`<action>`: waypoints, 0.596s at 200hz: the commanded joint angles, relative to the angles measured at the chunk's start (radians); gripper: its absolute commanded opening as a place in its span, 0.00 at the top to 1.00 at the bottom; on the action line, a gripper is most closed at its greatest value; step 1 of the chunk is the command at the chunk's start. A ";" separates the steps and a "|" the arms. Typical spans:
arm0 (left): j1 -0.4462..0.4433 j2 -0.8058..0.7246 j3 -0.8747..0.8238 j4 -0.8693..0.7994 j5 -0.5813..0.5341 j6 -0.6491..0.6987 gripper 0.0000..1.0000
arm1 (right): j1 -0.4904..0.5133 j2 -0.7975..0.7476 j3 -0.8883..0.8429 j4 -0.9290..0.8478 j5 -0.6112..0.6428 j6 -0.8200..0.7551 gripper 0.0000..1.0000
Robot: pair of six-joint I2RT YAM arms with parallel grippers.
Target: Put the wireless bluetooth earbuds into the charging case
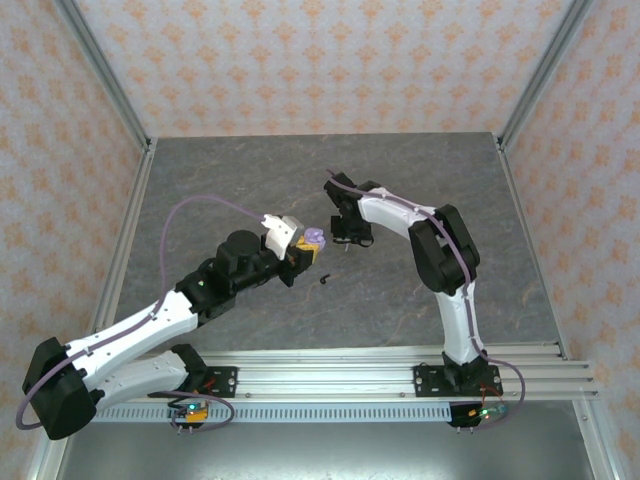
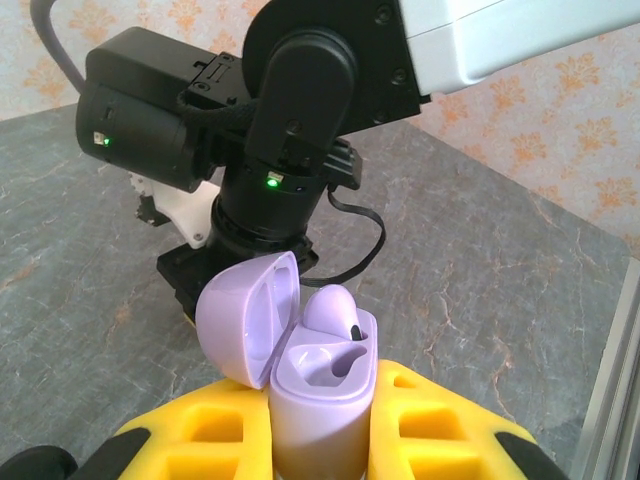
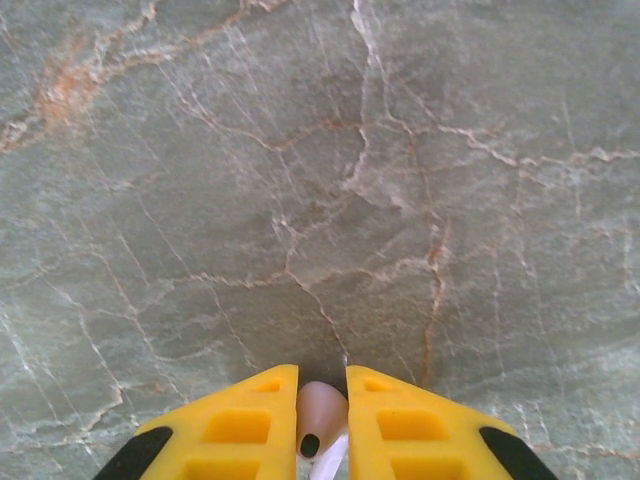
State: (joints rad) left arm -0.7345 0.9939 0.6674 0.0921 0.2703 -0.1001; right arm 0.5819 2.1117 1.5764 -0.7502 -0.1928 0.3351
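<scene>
Earbud (image 3: 318, 412), pale lavender, sits pinched between the nearly closed right fingers (image 3: 385, 425), ready for insertion; left fingers (image 2: 420, 425) clamp the open charging case (image 2: 318, 405) upright, presenting its free socket (image 2: 325, 368).

Setting: robot test cell, laboratory type. Evidence: left arm (image 1: 130, 335) and right arm (image 1: 445, 250) bolted to aluminium rails (image 1: 330, 375); slotted cable duct (image 1: 330, 410); grey marble-pattern tabletop (image 1: 250, 180); aluminium frame posts (image 1: 105, 75); panel walls (image 1: 330, 60) papered in peach floral print.
</scene>
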 commanded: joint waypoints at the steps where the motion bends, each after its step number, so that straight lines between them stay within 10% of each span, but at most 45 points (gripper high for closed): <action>1: -0.006 0.008 -0.010 -0.010 -0.039 -0.004 0.90 | 0.004 -0.079 -0.041 0.034 0.036 -0.008 0.84; 119: -0.006 0.175 0.022 -0.037 -0.125 -0.053 0.90 | -0.044 -0.361 -0.311 0.229 -0.008 0.045 0.84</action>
State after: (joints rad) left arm -0.7345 1.1496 0.6666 0.0532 0.1734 -0.1337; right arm 0.5423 1.8267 1.3045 -0.5743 -0.2089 0.3626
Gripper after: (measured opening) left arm 0.186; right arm 0.159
